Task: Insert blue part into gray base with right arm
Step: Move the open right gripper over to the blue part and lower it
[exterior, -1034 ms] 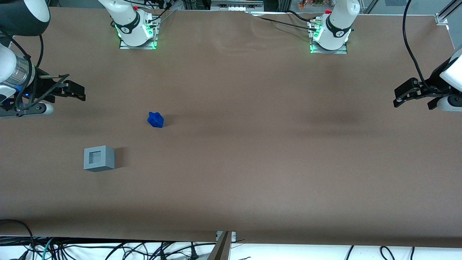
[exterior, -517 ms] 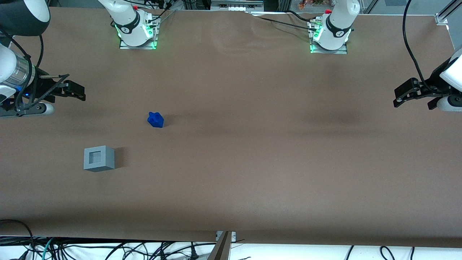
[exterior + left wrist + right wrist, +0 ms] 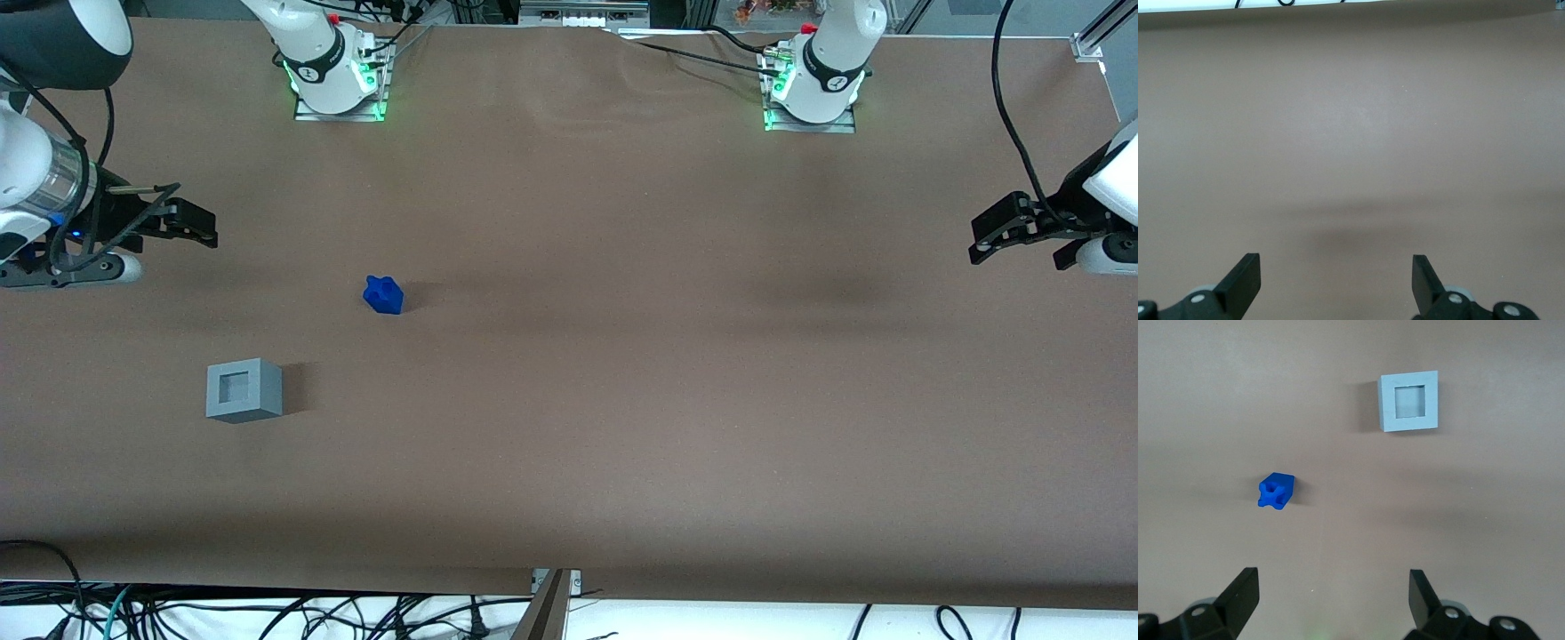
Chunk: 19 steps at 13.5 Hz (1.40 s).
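Observation:
The blue part (image 3: 384, 294) lies on the brown table, farther from the front camera than the gray base (image 3: 244, 389). The base rests with its square recess facing the front camera. The right arm's gripper (image 3: 197, 228) hovers open and empty at the working arm's end of the table, apart from both things and a little farther from the front camera than the blue part. The right wrist view shows the blue part (image 3: 1276, 491), the gray base (image 3: 1408, 401) and the gripper (image 3: 1331, 590) with its fingers spread wide above bare table.
Two arm bases with green lights (image 3: 338, 76) (image 3: 813, 84) stand at the back edge of the table. The parked arm's gripper (image 3: 1000, 233) is at its own end. Cables hang below the front edge (image 3: 267, 613).
The right arm's gripper has shifted slightly toward the blue part. The blue part and gray base have not moved.

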Tool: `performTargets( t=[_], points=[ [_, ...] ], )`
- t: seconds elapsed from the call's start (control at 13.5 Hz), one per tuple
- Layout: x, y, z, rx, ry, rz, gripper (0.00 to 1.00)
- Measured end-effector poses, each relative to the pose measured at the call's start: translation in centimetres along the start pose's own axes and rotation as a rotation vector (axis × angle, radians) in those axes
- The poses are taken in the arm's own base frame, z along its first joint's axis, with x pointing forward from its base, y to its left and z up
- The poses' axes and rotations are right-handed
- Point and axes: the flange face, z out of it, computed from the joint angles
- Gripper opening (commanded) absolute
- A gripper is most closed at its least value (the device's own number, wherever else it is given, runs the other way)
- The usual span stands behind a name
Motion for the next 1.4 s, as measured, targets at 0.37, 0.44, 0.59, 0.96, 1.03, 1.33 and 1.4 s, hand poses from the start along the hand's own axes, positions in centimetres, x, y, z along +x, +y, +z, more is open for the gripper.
performTargets(
  t=[0.37, 0.44, 0.59, 0.96, 1.03, 1.33, 1.4],
  points=[
    [1.0, -4.5, 4.8, 0.009, 0.035, 0.077, 0.99],
    [1.1, -5.8, 6.4, 0.014, 0.045, 0.101, 0.99],
    [1.2, -8.1, 10.3, 0.030, 0.082, 0.129, 0.99],
    [-0.4, -10.8, 22.0, 0.104, 0.210, 0.171, 0.99],
    [-0.9, -10.9, 24.0, 0.118, 0.222, 0.173, 0.99],
    [-1.6, -11.1, 28.3, 0.164, 0.230, 0.215, 0.99],
    [-1.8, -11.1, 29.1, 0.172, 0.233, 0.218, 0.99]
  ],
)
